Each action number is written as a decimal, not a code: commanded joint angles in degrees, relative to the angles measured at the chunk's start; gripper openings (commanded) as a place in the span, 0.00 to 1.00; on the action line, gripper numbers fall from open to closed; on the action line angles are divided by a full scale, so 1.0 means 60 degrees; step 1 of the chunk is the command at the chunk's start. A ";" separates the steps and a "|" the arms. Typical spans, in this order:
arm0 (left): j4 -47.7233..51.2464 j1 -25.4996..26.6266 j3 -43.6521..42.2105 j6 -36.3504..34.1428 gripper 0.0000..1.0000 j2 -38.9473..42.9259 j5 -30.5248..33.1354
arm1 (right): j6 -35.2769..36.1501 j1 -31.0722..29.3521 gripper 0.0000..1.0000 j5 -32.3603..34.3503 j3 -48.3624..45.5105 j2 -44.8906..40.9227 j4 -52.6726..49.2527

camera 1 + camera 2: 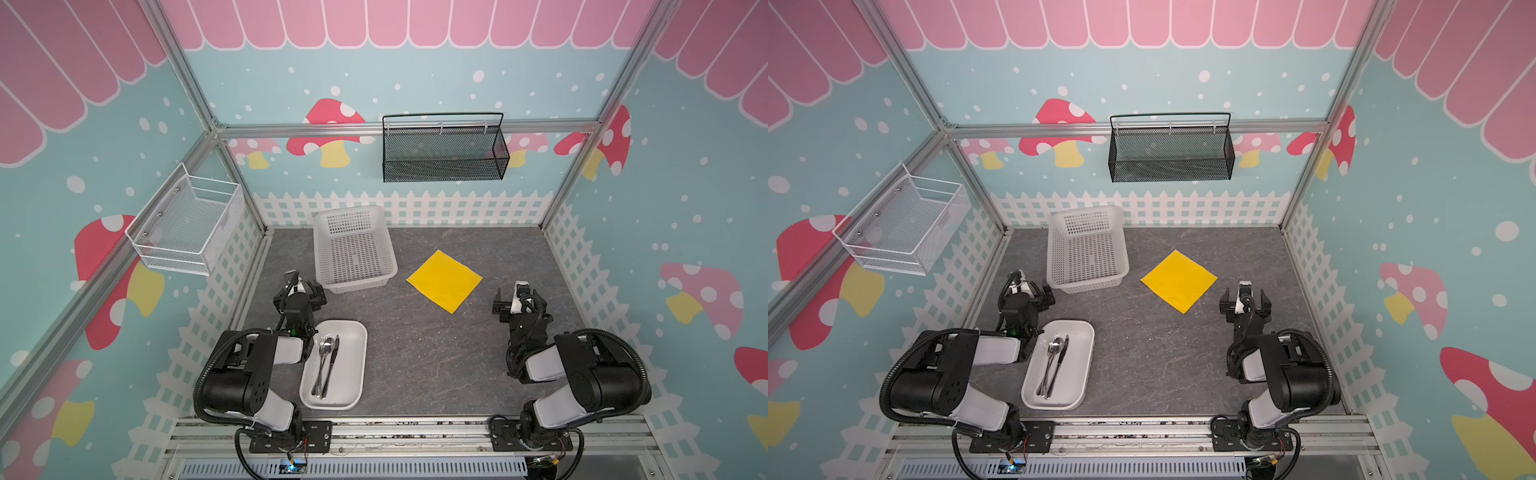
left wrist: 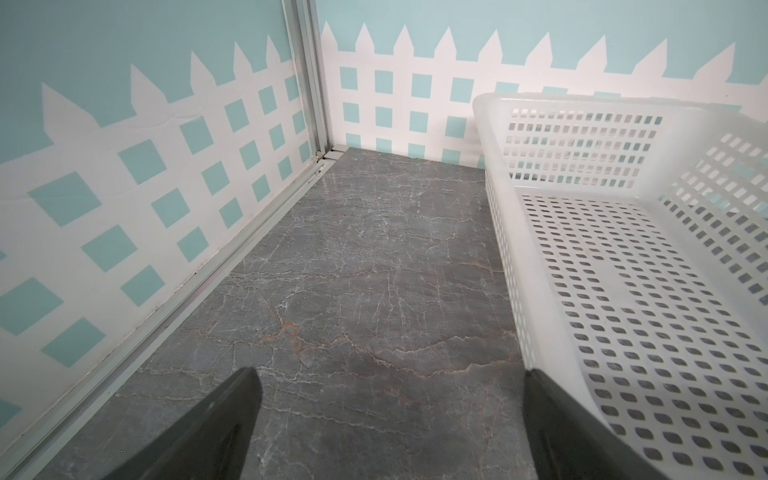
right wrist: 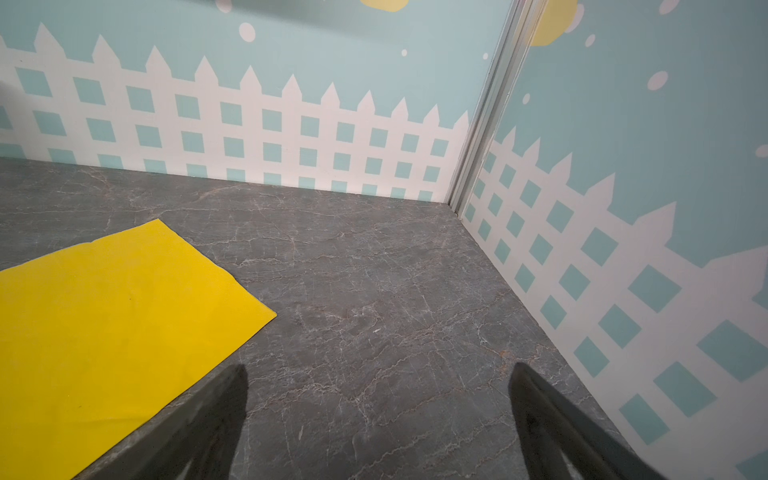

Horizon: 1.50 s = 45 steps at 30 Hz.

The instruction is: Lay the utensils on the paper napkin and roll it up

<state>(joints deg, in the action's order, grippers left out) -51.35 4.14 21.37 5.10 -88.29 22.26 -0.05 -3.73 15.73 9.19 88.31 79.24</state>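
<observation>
The utensils (image 1: pixel 326 365) (image 1: pixel 1054 365), shiny silver cutlery, lie side by side in a white oblong tray (image 1: pixel 352 361) (image 1: pixel 1079 361) at the front left. The paper napkin (image 1: pixel 444 280) (image 1: pixel 1178 280), a flat yellow square turned like a diamond, lies on the grey table right of centre. It also shows in the right wrist view as the napkin (image 3: pixel 104 324). My left gripper (image 1: pixel 305 286) (image 1: pixel 1032 287) (image 2: pixel 388 374) stands open and empty behind the tray, beside the white basket. My right gripper (image 1: pixel 517 298) (image 1: pixel 1245 298) (image 3: pixel 378 370) stands open and empty just right of the napkin's near corner.
A white perforated basket (image 1: pixel 349 210) (image 1: pixel 1086 210) (image 2: pixel 582 145) sits at the back left of the table. A black mesh basket (image 1: pixel 444 153) hangs on the back wall and a white wire basket (image 1: pixel 187 224) on the left wall. Fence-patterned walls close in three sides.
</observation>
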 commanded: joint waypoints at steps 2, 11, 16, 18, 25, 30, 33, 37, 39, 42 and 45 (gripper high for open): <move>-0.0257 -0.0013 0.0042 -0.0195 1.00 -0.0021 -0.0076 | 0.0066 0.0021 1.00 0.0116 0.0107 -0.0024 0.0196; -0.0562 0.0020 -0.0898 -0.0187 1.00 0.1584 -0.0112 | 0.0401 0.0021 0.99 -0.0786 -0.0142 -0.0403 0.0321; 0.3024 -0.0029 -0.0172 0.1081 1.00 0.3691 -0.0044 | -0.0175 0.0021 0.99 -0.0904 0.0893 -0.2194 -0.3630; 0.3756 -0.0021 0.0016 0.2090 1.00 0.4236 -0.0224 | -0.0763 0.0022 0.99 -0.1077 0.1498 -0.2694 -0.5226; 0.5102 -0.0092 0.1119 0.4828 0.97 0.4444 -0.5071 | -0.2293 0.0021 0.99 -0.4804 0.2640 -0.3976 -0.8533; 0.7453 0.0280 0.2770 0.4963 0.94 0.3147 -0.6972 | -0.3572 0.0021 0.98 -0.7411 0.2649 -0.3861 -0.8594; 0.8128 0.0700 0.3131 0.4784 0.93 0.2769 -0.7247 | -0.4015 0.0007 0.98 -0.8310 0.2733 -0.3603 -0.8661; 0.9239 0.0955 0.4051 0.4477 0.93 0.2027 -0.7847 | -0.4389 0.0006 0.98 -0.8918 0.2802 -0.3353 -0.8667; 0.9627 0.1125 0.4586 0.4416 0.93 0.1659 -0.7749 | -0.4521 -0.0003 0.98 -0.8965 0.2812 -0.3246 -0.8630; 1.0186 0.1448 0.5516 0.4218 0.93 0.1070 -0.7550 | -0.4676 -0.0011 0.98 -0.8959 0.2806 -0.3103 -0.8609; 1.0922 0.1746 0.6702 0.3892 0.93 0.0193 -0.7380 | -0.4864 -0.0023 0.98 -0.8993 0.2792 -0.3001 -0.8627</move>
<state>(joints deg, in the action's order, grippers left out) 7.77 13.30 55.94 31.03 -83.96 -21.87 -27.14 -3.75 -36.16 24.62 69.76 28.01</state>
